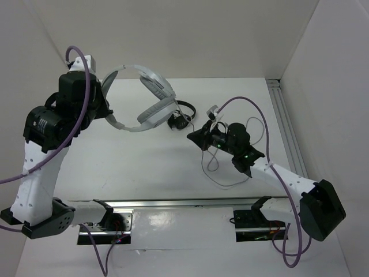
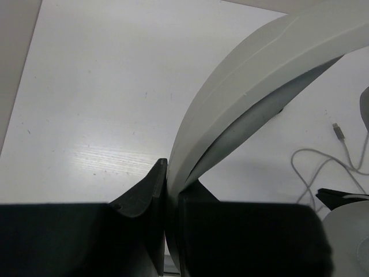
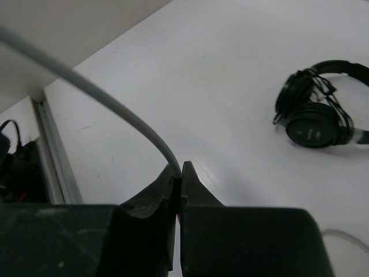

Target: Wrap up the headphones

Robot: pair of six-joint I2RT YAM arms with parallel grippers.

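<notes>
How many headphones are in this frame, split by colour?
White and grey headphones: 1
Black headphones: 1
Total: 2

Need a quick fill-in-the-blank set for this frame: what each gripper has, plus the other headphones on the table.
1. The left gripper is shut on the ____ of the white headphones.
2. The right gripper pinches a thin grey ____.
3. The smaller headphones lying on the table are ____ in colour.
Missing words: headband; cable; black.
</notes>
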